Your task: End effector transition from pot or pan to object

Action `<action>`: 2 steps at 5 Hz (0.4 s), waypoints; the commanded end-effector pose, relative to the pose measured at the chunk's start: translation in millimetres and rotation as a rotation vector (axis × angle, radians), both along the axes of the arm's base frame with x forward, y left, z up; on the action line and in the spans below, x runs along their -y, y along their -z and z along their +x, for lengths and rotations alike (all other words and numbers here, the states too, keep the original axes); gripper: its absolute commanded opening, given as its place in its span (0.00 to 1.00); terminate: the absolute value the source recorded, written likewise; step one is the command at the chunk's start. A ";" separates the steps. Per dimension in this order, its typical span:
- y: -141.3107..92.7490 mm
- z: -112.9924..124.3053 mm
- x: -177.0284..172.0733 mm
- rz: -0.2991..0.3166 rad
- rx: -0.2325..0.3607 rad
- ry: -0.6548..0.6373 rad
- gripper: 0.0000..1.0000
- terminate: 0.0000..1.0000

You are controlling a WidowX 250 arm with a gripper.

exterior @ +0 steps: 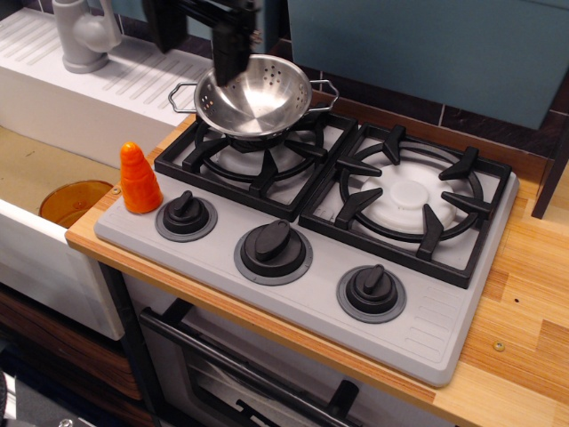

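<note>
Carrot (140, 181) (small, orange, ridged, rounded tip) upright at the front-left corner of the grey hob (293, 302), just left of the leftmost knob (186, 214) and near the left edge of the wooden worktop (524, 329). Untouched, well apart from the gripper. Up and to the right, steel colander (252, 96) resting on the back-left burner grate (258, 160), wire loop handles out to either side, holes visible inside the bowl. Gripper (227, 40) black, hanging at the top edge above the colander's left rim, one finger (230, 53) pointing down over that rim; mostly cut off by the frame, but spread open. Beyond the worktop's left edge, orange dish (71, 201) down in the sink (36, 169); grey tap (82, 34) at the back-left corner.
</note>
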State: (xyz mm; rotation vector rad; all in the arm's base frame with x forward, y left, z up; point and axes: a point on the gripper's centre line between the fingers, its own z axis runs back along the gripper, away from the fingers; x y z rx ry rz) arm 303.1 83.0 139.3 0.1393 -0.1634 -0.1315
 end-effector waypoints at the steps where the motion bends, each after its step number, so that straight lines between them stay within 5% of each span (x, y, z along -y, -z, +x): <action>1: -10.8 -0.8 -29.4 0.028 0.109 0.029 1.00 0.00; 2: 3.7 -5.2 -37.1 0.018 0.125 0.014 1.00 0.00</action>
